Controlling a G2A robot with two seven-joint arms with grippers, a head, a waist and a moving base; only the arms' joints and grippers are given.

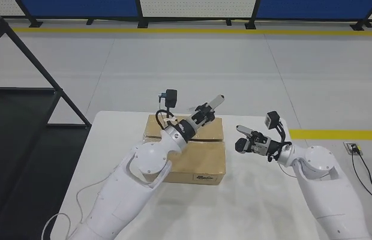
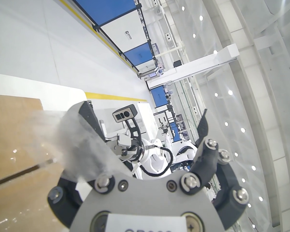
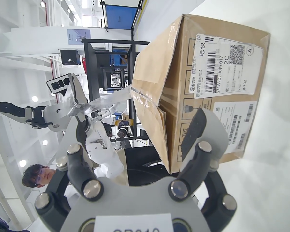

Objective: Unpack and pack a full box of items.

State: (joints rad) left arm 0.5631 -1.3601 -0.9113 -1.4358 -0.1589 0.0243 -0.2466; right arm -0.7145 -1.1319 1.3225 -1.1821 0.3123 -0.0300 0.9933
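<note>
Top view: white desk (image 1: 264,204), pale floor w/ yellow line (image 1: 174,30), blue panels (image 1: 78,7) behind. Cardboard box (image 1: 204,157) mid-desk. Left tool (image 1: 207,111) over its far edge; right tool (image 1: 243,141) just beside box, spread, empty. Left wrist view adds: left tool wide open, clear tape (image 2: 79,141) stuck on one finger, running to box seam. Right wrist view: labels (image 3: 222,68) on box side.

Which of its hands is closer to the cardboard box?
Left. The left hand hovers over the far edge of the cardboard box; the right hand hangs beside it, over the table.
</note>
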